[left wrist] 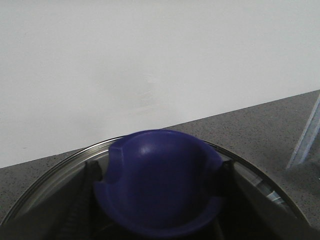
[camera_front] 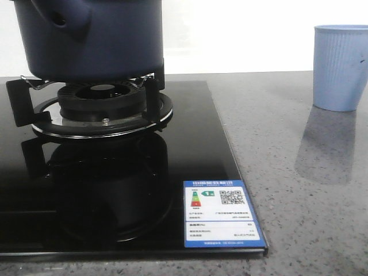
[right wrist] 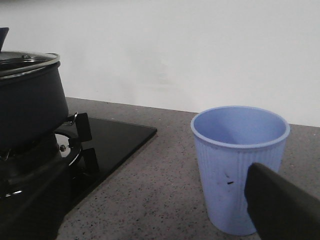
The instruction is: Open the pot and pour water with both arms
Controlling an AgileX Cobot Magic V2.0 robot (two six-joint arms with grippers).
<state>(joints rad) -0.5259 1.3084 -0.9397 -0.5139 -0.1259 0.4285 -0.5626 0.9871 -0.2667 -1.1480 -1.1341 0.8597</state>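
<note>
The dark navy pot point(camera_front: 86, 40) stands on the gas burner point(camera_front: 100, 100) at the far left, its stubby holed handle point(camera_front: 63, 20) facing me. The right wrist view shows the pot point(right wrist: 30, 110) with its glass lid point(right wrist: 25, 60) on top. In the left wrist view my left gripper point(left wrist: 159, 200) is shut on the lid's blue knob point(left wrist: 160, 175), a black finger point(left wrist: 82, 200) pressed to each flank above the steel lid rim point(left wrist: 60, 167). My right gripper point(right wrist: 157, 200) hangs open low over the counter, one finger point(right wrist: 280, 205) in front of the pale blue cup point(right wrist: 240, 165). No water shows.
The pale blue ribbed cup point(camera_front: 340, 66) stands on the grey speckled counter point(camera_front: 299, 201) at the far right. A black glass hob point(camera_front: 190, 144) with an energy label point(camera_front: 221, 221) fills the left half. A white wall runs behind.
</note>
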